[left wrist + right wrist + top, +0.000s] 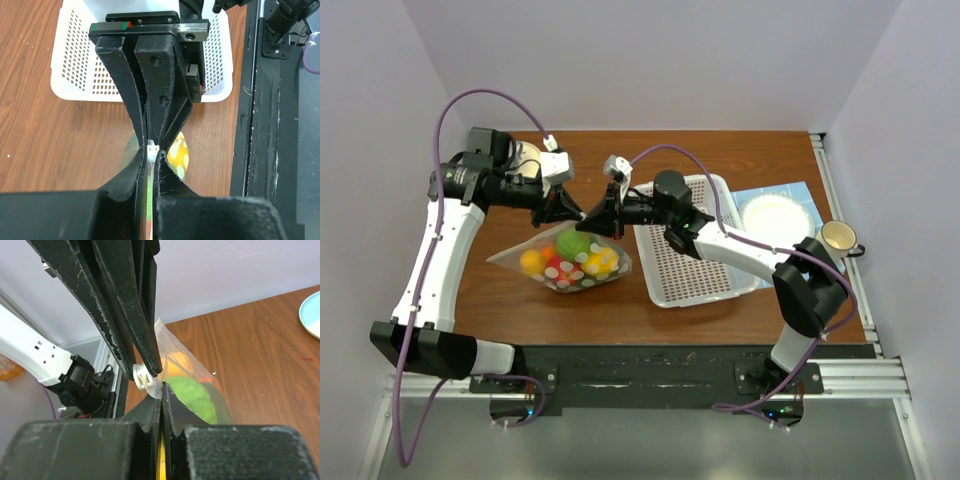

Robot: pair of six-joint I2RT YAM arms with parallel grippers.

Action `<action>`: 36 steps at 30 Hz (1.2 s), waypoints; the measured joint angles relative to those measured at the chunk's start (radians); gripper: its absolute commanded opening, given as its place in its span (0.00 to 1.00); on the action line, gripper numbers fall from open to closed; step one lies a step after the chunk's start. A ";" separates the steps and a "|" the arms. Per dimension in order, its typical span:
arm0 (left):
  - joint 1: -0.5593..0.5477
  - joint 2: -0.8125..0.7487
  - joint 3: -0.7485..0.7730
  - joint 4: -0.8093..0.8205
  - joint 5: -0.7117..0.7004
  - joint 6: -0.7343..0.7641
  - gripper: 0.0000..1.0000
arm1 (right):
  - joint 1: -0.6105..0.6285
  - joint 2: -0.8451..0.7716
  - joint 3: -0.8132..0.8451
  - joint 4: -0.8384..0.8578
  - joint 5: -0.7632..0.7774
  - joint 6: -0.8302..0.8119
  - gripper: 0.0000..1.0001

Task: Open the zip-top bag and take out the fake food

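Both arms are meeting over the wooden surface, and the left claw and the right claw are pressing tip to tip at the top edge of the clear, soft zip-top bag printed with pale dots. Each claw is pinched shut on that thin plastic edge. A small white tab is sitting right where the tips meet, and I cannot tell which claw is holding it.

The bag is lying just left of the white perforated plastic basket, its mouth raised toward the claws. The fake food is all inside: a yellow plastic lemon, an orange round fruit and a green round piece are showing through the film.

Judging from this, the seal is not yet parted. The main risk is the slick film sliding out of one claw as the two are pulling apart, since each is biting only a narrow strip. If both are gripping the same wall of the bag, pulling would only stretch or tear it. A sharp tug could also lift the whole bag and send the round pieces rolling away from the basket.
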 measured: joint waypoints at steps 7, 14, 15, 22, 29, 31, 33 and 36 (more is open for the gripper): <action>-0.004 0.000 -0.014 0.011 -0.006 -0.006 0.00 | 0.000 -0.008 0.002 -0.045 0.008 -0.020 0.00; -0.015 -0.015 -0.044 0.040 -0.003 -0.005 0.00 | -0.008 -0.065 -0.021 -0.118 0.034 -0.046 0.00; -0.016 -0.018 -0.048 0.042 -0.004 -0.004 0.00 | -0.015 -0.081 -0.032 -0.120 0.035 -0.047 0.00; -0.016 -0.033 -0.096 0.065 -0.034 0.014 0.00 | -0.083 -0.146 -0.073 -0.120 0.042 -0.034 0.00; -0.016 -0.038 -0.172 0.092 -0.087 0.035 0.00 | -0.101 -0.150 -0.108 -0.119 0.061 -0.016 0.00; -0.016 -0.044 -0.198 0.101 -0.111 0.044 0.00 | -0.103 -0.150 -0.115 -0.119 0.064 -0.013 0.00; -0.004 -0.053 -0.224 0.109 -0.132 0.061 0.00 | -0.106 -0.150 -0.117 -0.119 0.067 -0.011 0.00; 0.065 -0.069 -0.257 0.116 -0.141 0.107 0.00 | -0.107 -0.150 -0.119 -0.119 0.071 -0.006 0.00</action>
